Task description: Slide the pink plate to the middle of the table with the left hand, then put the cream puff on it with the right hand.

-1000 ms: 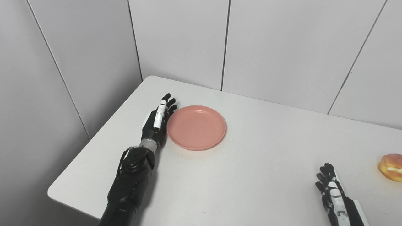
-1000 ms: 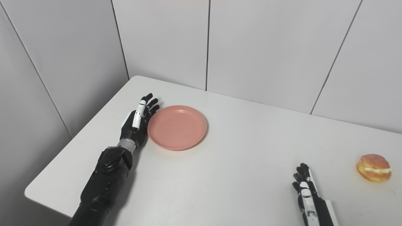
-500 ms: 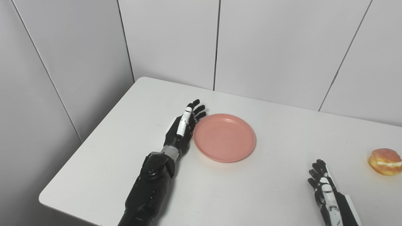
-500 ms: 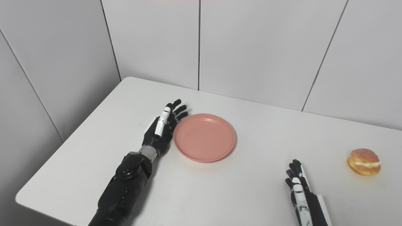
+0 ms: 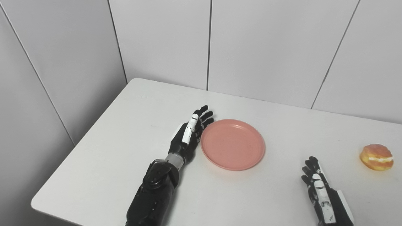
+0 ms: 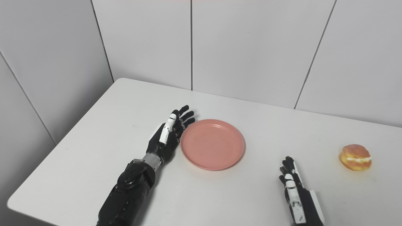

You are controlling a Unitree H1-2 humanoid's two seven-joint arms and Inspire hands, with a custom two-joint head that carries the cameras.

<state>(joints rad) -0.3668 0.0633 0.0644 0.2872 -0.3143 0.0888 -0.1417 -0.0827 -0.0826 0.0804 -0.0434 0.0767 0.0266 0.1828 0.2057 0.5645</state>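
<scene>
Flat-hand push of the plate along the white table, cream puff waiting near the right edge.

Black robotic left hand point(image 5: 189, 135) set on edge, fingers straight and spread apart, holding nothing, palm side against the left rim of the round pink plastic plate point(image 5: 233, 144). Plate lying flat, roughly midway between the left and right edges of the white table point(image 5: 119, 138), nearer the back edge than the front. Black-and-white right hand point(image 5: 318, 187) resting by the front edge, fingers extended and close together, empty, well apart from the golden, cream-filled puff point(image 5: 376, 152) near the right edge. Likely risks: push off-centre on the rim, spinning the plate or letting it slip past the fingertips; too long a push, carrying the plate beyond the middle; later, soft pastry crushed by too firm a grasp.
</scene>
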